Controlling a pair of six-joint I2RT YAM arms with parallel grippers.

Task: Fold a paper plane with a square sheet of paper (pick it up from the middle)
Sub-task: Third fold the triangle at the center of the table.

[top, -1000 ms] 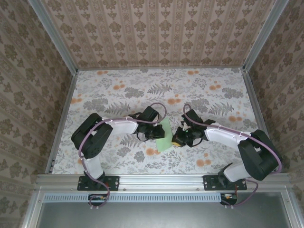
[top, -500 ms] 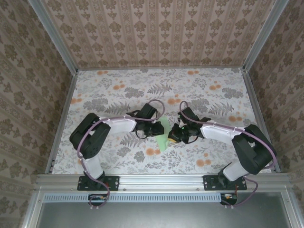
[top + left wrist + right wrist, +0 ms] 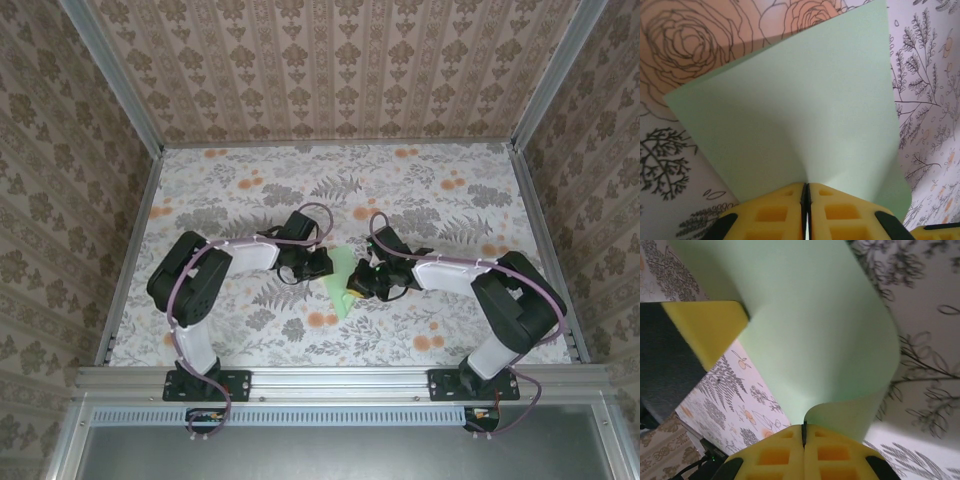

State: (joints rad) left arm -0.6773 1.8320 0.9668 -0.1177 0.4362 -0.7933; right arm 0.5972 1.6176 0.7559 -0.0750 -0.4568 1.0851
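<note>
Clearly, the square sheet of paper (image 3: 790, 110) is light, thin and soft. I judge that it has almost no stiffness of its own, so it will bend, sag or crease wherever it is pressed, and it can slip out of smooth pads or tear if the two arms pull apart too hard.

On the left, the left gripper (image 3: 806, 192) has its yellow jaws pressed together on one edge of the sheet. The paper comes out of the seam between them and spreads like a fan, with a small pucker at the pinch. In the middle, the sheet hangs between the two arms, just above the floral counter (image 3: 450, 180), and curves in a loose loop, not flat. On the right, the right gripper (image 3: 803, 432) has its jaws closed too, pinching the opposite edge of the sheet.

A hold near the edge, with little paper inside the jaws, seems best, because the free middle must stay open for the crease.

From the top view, the long axis of the paper runs from far to near. Its narrow, pointed end is directed to the near side and leans a little to the left. Whether a sharp crease is already made, I cannot tell.
</note>
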